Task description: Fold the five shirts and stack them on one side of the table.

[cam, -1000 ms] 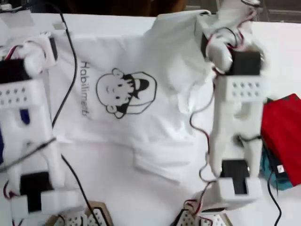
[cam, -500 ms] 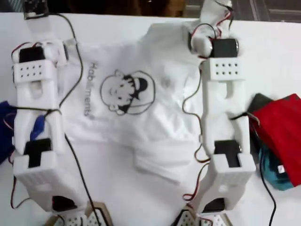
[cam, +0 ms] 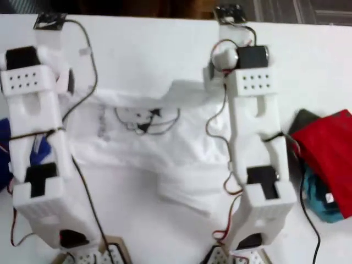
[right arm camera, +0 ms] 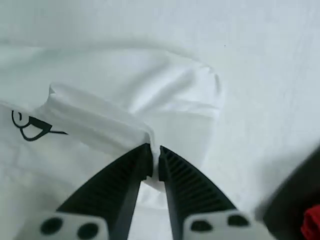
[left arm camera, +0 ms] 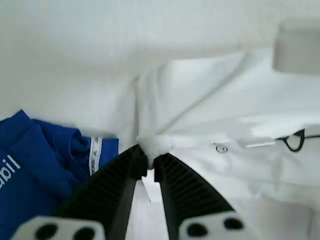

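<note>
A white shirt (cam: 165, 143) with a black cartoon print (cam: 146, 118) lies between the two arms, its far edge lifted and doubled toward the near side. My left gripper (left arm camera: 150, 162) is shut on a bunched corner of the white shirt (left arm camera: 150, 142) at the left side (cam: 63, 82). My right gripper (right arm camera: 154, 160) is shut on the folded edge of the white shirt (right arm camera: 110, 122) at the right side (cam: 212, 71). A blue shirt (left arm camera: 35, 165) lies by the left arm (cam: 4, 148).
A red shirt (cam: 327, 151) lies folded at the table's right edge on top of a teal one (cam: 319, 203), with a dark one (cam: 302, 118) under them. A strip along the far edge of the white table (cam: 143, 49) is bare. Cables run along both arms.
Both grippers have carried the shirt's far edge toward the near side, so the print is now half covered and the shirt shorter. More bare table shows beyond it.
</note>
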`<control>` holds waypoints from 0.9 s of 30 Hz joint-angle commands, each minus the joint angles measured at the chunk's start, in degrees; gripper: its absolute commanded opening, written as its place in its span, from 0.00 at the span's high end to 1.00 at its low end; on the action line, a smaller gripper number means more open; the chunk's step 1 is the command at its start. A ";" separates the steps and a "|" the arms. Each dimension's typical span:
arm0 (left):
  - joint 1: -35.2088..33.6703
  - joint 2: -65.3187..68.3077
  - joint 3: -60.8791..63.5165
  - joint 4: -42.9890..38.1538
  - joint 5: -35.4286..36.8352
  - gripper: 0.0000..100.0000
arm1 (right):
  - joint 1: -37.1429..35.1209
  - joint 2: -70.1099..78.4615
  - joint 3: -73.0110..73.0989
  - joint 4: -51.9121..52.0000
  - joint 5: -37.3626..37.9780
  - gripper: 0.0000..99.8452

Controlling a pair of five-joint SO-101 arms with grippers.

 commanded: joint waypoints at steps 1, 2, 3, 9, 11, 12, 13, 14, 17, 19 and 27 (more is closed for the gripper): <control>-0.44 -0.62 -0.84 6.15 -1.76 0.98 | 0.04 -5.49 1.23 2.95 -0.35 0.98; -0.79 -1.14 1.01 5.98 -2.55 0.98 | 0.13 -6.55 2.81 2.95 -0.35 0.98; -1.05 -1.49 2.59 5.98 -3.52 0.98 | 0.22 -7.87 4.84 2.95 -0.26 0.98; -4.40 -5.36 15.87 5.89 -10.20 0.98 | -3.38 -19.74 24.09 2.77 3.52 0.98; -5.36 -7.03 19.91 5.63 -12.40 0.98 | -4.18 -24.75 30.68 1.27 5.10 0.98; -5.89 -7.74 21.58 5.63 -13.36 0.98 | -4.26 -27.30 33.93 0.13 6.33 0.98; -6.24 -8.44 23.34 5.54 -14.15 0.98 | -4.35 -29.67 37.45 -1.19 7.65 0.98; -6.42 -8.79 24.84 5.54 -14.68 0.98 | -4.44 -32.04 40.88 -2.59 8.70 0.98; -6.42 -9.32 28.00 5.45 -15.21 0.98 | -4.44 -38.29 50.81 -7.25 10.46 0.98; -6.42 -9.23 28.88 4.40 -15.03 0.98 | -4.44 -41.27 56.88 -10.86 11.96 0.98; -6.42 -9.14 28.88 -0.35 -14.95 0.98 | -5.32 -45.23 71.74 -19.74 18.81 0.98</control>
